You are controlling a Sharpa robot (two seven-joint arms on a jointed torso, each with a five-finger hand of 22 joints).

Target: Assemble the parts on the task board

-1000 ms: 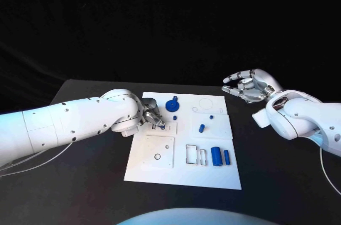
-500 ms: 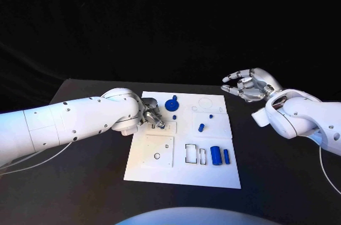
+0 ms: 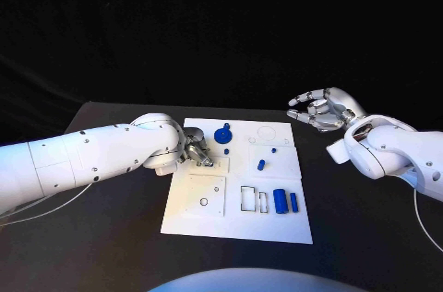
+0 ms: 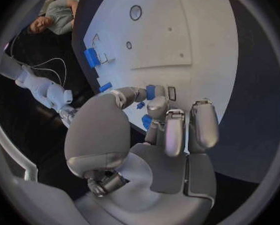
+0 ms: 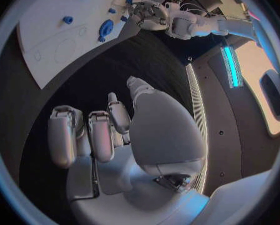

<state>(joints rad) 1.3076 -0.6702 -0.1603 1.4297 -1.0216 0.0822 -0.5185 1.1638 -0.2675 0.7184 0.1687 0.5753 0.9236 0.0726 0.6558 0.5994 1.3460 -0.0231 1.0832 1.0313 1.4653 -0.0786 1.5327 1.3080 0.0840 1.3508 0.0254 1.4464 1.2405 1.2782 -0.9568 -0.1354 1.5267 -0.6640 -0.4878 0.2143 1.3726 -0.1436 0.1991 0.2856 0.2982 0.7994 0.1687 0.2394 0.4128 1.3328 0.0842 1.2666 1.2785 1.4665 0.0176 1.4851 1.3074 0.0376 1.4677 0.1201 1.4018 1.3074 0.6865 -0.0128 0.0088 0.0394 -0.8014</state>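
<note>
Looking down from the head: silver left hand [image 3: 196,152] held over the white rectangular task board [image 3: 238,223], fingers pinching a small blue part [image 3: 206,164] there; silver right hand [image 3: 321,110] raised beyond the board's far right corner, fingers spread, empty. From the left wrist: fingertips [image 4: 157,105] closed around small blue part [image 4: 151,91] over board [image 4: 196,25]. From the right wrist: released hand [image 5: 109,130] well apart from board [image 5: 46,40].

A robotics lab or test cell. A matt black counter [image 3: 111,241] stands before a wholly dark backdrop and carries a flat white rectangular task board [image 3: 235,225] with cut-out outlines and small blue plastic parts [image 3: 280,202]. In the right wrist view, pale panels and a cyan light strip [image 5: 229,59] are on the robot's own body.
</note>
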